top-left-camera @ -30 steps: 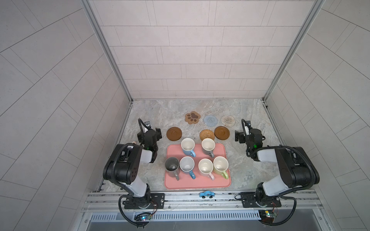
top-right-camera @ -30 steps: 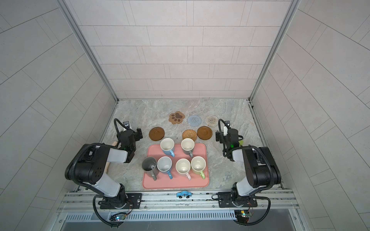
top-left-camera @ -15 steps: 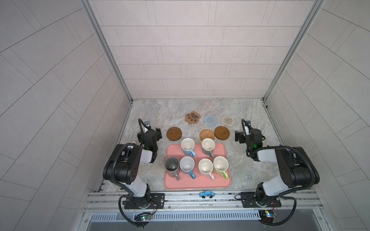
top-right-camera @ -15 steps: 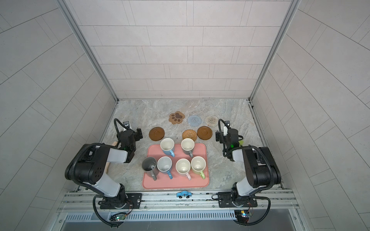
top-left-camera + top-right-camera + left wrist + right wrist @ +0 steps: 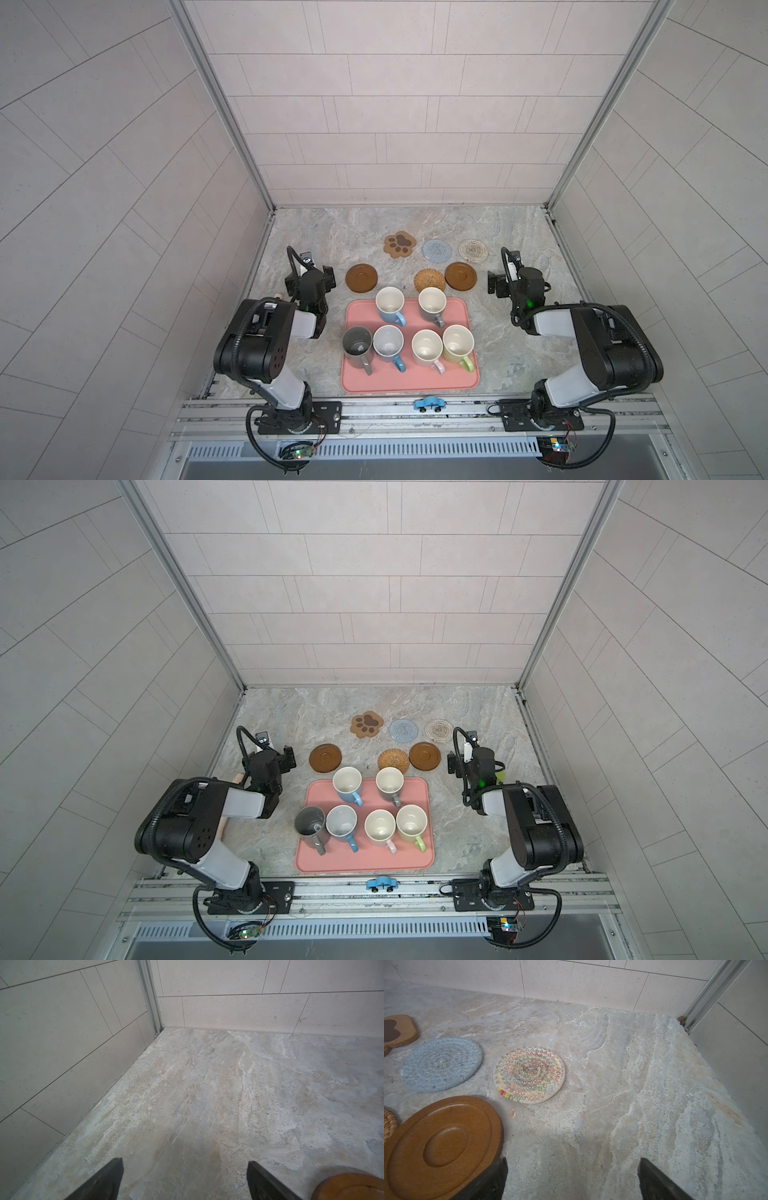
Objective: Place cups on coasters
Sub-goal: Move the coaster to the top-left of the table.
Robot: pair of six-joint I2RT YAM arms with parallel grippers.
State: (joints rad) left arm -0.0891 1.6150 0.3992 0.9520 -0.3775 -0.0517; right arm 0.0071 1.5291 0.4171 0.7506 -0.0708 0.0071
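The pink tray (image 5: 409,380) lies between my two tools and behind their tips, toward the arm bases. All six cups (image 5: 427,347) stand upright on it, none on a mat. My left gripper (image 5: 185,1182) is spread wide over bare marble (image 5: 207,1095), holding nothing; one brown disc (image 5: 351,1187) lies just off its right finger. My right gripper (image 5: 571,1180) is equally wide and empty. The other brown disc (image 5: 444,1147) sits beside its left finger and the stitched round (image 5: 529,1075) ahead-left. The blue knit round (image 5: 441,1064), paw mat (image 5: 406,1030) and rattan round (image 5: 389,1124) lie further left.
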